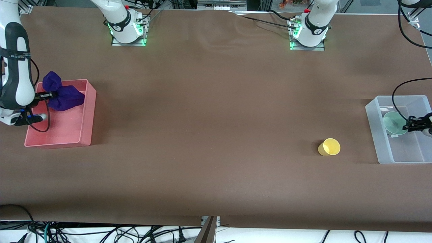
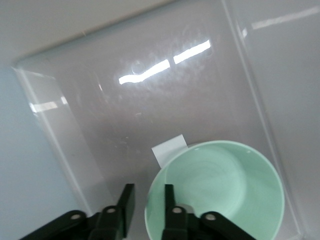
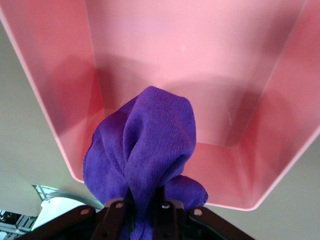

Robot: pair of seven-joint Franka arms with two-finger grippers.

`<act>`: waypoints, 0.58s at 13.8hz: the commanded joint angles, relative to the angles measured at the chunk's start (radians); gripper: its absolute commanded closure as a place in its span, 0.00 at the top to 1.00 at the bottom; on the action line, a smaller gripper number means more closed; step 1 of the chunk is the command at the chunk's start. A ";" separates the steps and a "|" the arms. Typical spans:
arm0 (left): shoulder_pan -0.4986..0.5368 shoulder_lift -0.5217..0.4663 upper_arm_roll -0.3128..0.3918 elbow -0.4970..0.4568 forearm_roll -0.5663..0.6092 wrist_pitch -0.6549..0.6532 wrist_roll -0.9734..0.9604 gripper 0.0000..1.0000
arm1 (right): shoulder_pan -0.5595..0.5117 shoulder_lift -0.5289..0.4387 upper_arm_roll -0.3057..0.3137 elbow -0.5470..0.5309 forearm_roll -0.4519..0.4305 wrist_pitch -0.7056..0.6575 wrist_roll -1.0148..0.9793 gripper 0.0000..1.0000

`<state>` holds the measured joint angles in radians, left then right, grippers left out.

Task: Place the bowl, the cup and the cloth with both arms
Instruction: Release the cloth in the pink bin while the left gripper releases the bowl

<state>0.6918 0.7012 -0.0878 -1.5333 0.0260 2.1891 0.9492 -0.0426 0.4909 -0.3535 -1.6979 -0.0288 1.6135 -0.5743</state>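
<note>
Nearest us, at four o'clock, the small yellow plastic cup (image 1: 329, 147) waits on the brown table (image 1: 209, 135). At three, our left gripper (image 2: 145, 206) has let go of the glossy mint-green bowl (image 1: 393, 123) rim in the clear plastic bin (image 1: 378, 135). At nine, our right gripper (image 3: 144, 207) clamps the purple fabric cloth (image 1: 62, 92) above the pink plastic bin (image 1: 88, 114), ready for release.

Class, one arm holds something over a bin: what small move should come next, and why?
Probably lower and release. The right tool grips the cloth over the pink bin; the left tool has let go of the bowl rim in the clear bin. The cup waits on the table.
</note>
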 commanded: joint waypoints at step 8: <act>-0.400 -0.120 0.006 0.113 -0.026 -0.336 -0.453 0.97 | 0.007 -0.104 0.224 0.415 0.098 -0.218 0.129 1.00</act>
<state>0.3585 0.5178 -0.1033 -1.4419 0.0226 1.8526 0.6196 -0.0243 0.3887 -0.1855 -1.3536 0.0534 1.4329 -0.5042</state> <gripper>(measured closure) 0.022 0.066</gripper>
